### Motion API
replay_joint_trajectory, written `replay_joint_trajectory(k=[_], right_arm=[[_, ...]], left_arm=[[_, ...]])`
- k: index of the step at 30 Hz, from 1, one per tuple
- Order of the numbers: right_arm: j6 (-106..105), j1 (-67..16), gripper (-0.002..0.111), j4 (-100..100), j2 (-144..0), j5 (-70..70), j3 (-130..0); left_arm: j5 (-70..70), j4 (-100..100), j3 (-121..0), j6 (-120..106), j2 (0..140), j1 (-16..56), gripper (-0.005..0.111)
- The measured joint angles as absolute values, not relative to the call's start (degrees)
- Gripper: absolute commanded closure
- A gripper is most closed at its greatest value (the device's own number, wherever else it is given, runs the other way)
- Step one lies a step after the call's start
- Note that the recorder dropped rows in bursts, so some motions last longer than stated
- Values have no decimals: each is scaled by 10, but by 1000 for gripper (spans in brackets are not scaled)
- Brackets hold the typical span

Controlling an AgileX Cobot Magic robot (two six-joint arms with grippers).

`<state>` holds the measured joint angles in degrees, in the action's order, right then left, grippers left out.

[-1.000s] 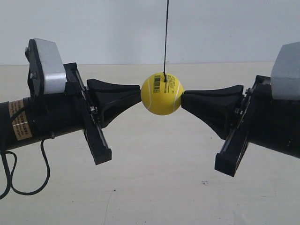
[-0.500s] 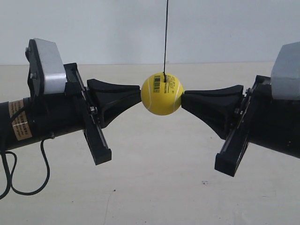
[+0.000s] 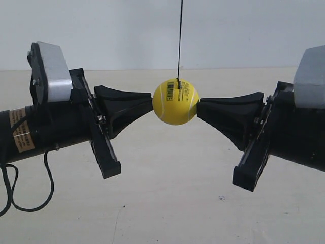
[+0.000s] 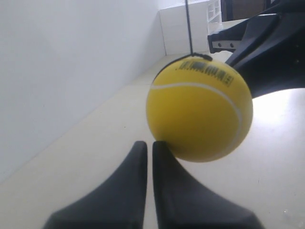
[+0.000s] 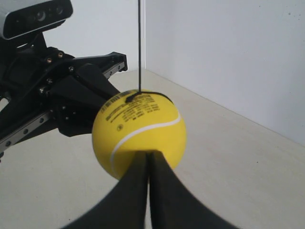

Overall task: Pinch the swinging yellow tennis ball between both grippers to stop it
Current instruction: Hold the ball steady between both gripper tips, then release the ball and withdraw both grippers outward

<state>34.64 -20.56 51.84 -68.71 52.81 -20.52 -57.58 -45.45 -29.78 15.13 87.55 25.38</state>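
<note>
The yellow tennis ball hangs on a thin dark string that runs straight up out of my exterior view, and the ball is held clear of the pale surface beneath it. I see it caught between two black wedge-shaped tips. The arm at the exterior view's left touches one side of it and the arm at the exterior view's right touches the opposite side, both tips roughly level with the ball's middle.

On the left wrist view, the left pincer has its fingers drawn together with only a thin slit between them. Their tips rest against the ball's skin, not around it. The right wrist view shows the same for the right pincer: fingers closed on each other, tips pressed to the ball. A small black barcode sits beside the string's knot.
</note>
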Motion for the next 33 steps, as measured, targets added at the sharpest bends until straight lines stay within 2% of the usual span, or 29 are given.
replay_joint_trajectory(k=[8, 14, 33], right_arm=[[345, -206, 108, 517, -669, 495, -205], [345, -206, 108, 492, -604, 410, -205], [337, -206, 108, 375, -432, 250, -205]], left_arm=[[-555, -463, -298, 152, 864, 254, 102], [-521, -412, -290, 152, 829, 254, 102], [-320, -204, -275, 151, 607, 254, 102]])
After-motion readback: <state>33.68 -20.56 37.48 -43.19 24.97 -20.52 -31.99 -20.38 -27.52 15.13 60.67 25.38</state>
